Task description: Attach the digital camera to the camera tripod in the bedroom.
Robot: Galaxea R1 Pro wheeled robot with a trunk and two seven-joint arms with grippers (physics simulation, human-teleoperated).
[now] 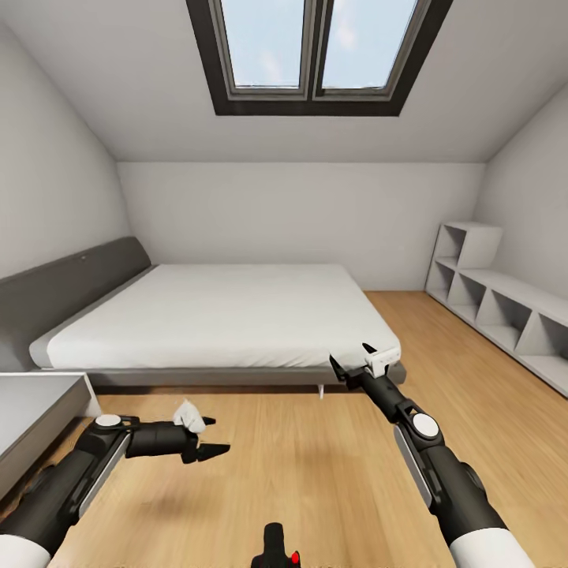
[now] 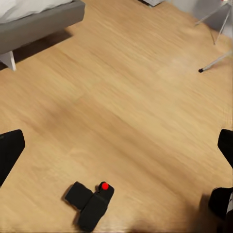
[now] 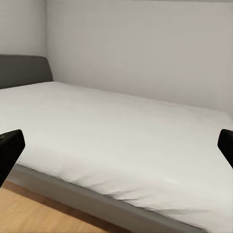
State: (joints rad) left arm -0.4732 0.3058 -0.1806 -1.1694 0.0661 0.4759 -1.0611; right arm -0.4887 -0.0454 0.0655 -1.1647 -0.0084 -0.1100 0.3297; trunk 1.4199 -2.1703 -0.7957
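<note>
Robot is in the bedroom, facing the bed [image 1: 229,315]: white mattress on a grey frame, grey headboard along the left wall, double skylight [image 1: 315,51] in the sloped ceiling above, white cubby shelf [image 1: 493,304] against the right wall. Digital camera [image 2: 92,201] lies on the wood floor [image 1: 315,442], close in front of the robot base; in the head view it sits at the bottom edge, centre [image 1: 276,548], red button visible (body partly cut off by the frame there). In the left wrist view the camera is in full sight, black body with lens barrel sticking out to one side, red button on top, nothing touching it. Left gripper [image 1: 207,435] hangs over the floor to the left of the camera, fingers spread wide, nothing between them; its two fingertips [image 2: 10,150] sit at opposite edges of the wrist view, well apart from the camera. Right gripper [image 1: 351,356] is raised higher and further forward, in front of the bed's near right corner, also spread wide and empty; its wrist view looks across the mattress to the far wall. Thin silver legs with a black foot [image 2: 213,63] show at one corner of the left wrist view, standing on the floor well away from the camera; cannot tell whether that is the camera tripod.
</note>
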